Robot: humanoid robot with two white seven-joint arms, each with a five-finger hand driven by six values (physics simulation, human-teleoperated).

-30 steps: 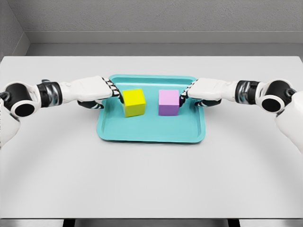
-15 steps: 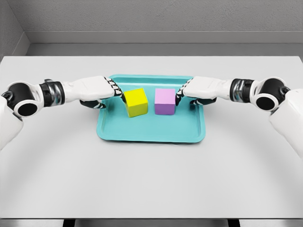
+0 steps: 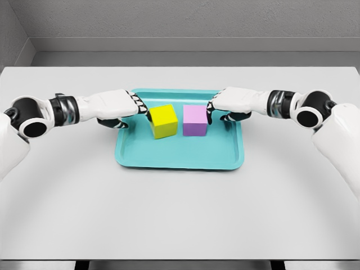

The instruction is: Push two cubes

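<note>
Head view: two white robot arms are reaching in over a teal tray (image 3: 180, 158) on a grey table (image 3: 180, 214). L hand (image 3: 115, 106), fingers curled & holding nothing, is touching the yellow cube (image 3: 163, 121); R hand (image 3: 230, 102), likewise curled w/ nothing gripped, is touching the purple cube (image 3: 195, 120). Both cubes are sitting near each other, a small gap between, in the tray's back half.

no readable text, labels, numbers

A single head view looks steeply down and forward over the flat grey counter (image 3: 180, 202). The far grey wall (image 3: 185, 19) lies at twelve o'clock.
</note>
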